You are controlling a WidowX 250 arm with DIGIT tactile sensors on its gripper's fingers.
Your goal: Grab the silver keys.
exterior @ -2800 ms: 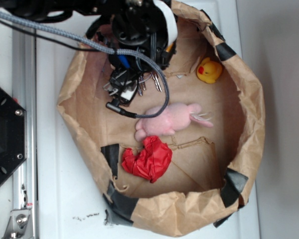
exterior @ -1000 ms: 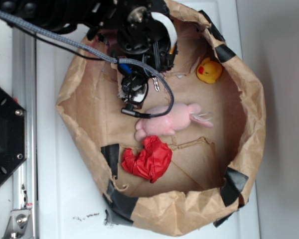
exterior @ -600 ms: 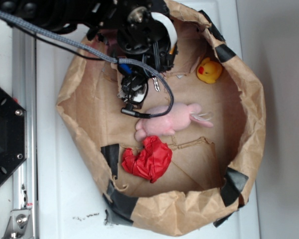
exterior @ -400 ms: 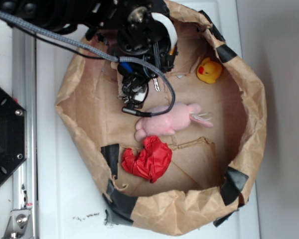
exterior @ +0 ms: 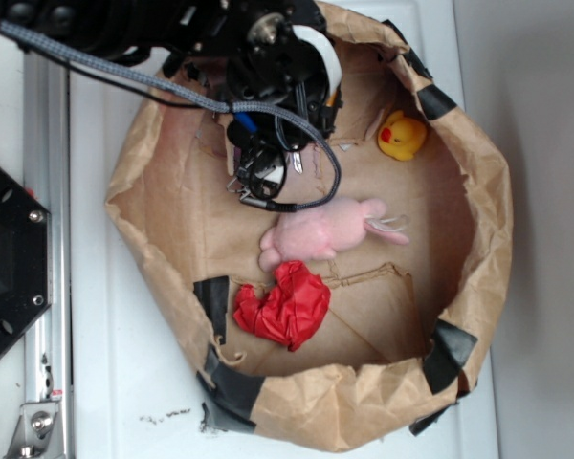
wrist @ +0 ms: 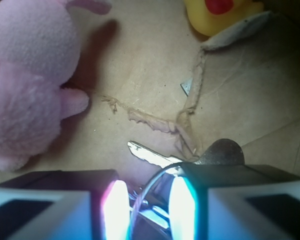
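- In the exterior view — a brown paper bag (exterior: 148, 172) with a rolled rim sits on a white table (exterior: 115, 382); the black gripper (exterior: 260, 174) hangs over its upper left floor.
- Same view: the silver keys (exterior: 295, 161) show just beside the gripper; pink plush toy (exterior: 327, 229) mid-floor, red crumpled item (exterior: 285, 304) below it, yellow duck (exterior: 402, 135) at upper right.
- In the wrist view — jaws closed on the silver keys (wrist: 155, 156): ring wire between the pads (wrist: 181, 200), one blade jutting out over the paper.
- Same view: plush (wrist: 27, 75) at left, duck (wrist: 222, 14) at top.
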